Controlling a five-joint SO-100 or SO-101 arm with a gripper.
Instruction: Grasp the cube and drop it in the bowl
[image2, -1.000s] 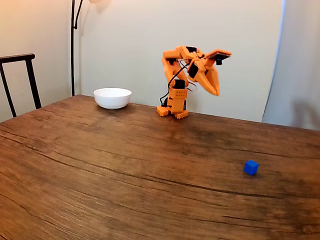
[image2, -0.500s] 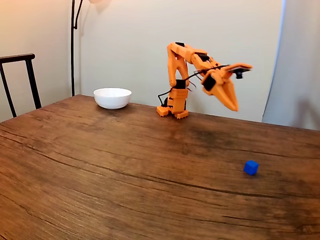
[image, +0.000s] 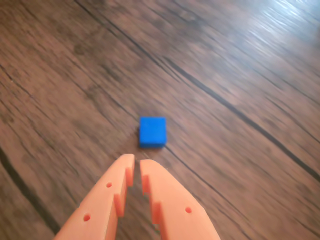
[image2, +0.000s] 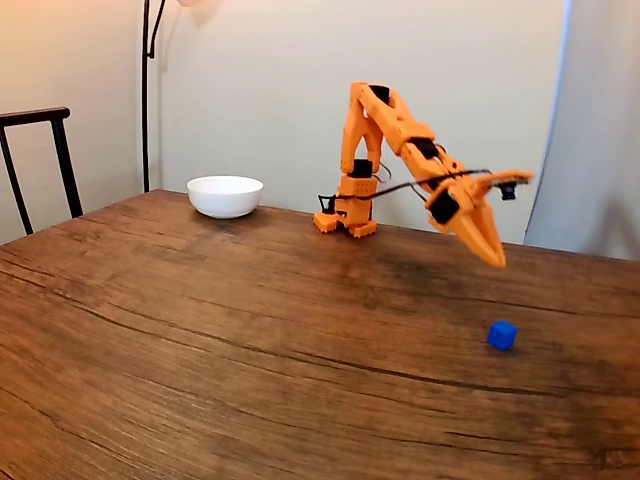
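Note:
A small blue cube (image2: 502, 334) lies on the wooden table at the right in the fixed view; the wrist view shows the cube (image: 152, 131) just beyond my fingertips. My orange gripper (image2: 494, 260) hangs in the air above the cube and a little behind it, pointing down toward it. Its two fingers lie almost together, with a thin slit between them, so my gripper (image: 136, 161) is shut and holds nothing. The white bowl (image2: 225, 195) stands far off at the table's back left, left of the arm's base (image2: 347, 218).
The brown wooden table (image2: 250, 330) stretches wide between bowl and cube. A dark chair back (image2: 40, 160) stands at the far left edge, a lamp pole (image2: 146, 90) behind the bowl, and a pale wall behind the arm.
The arm has unfolded and reached out to the right and down, bringing the gripper from near its base to just above the cube. Cube and bowl have not moved.

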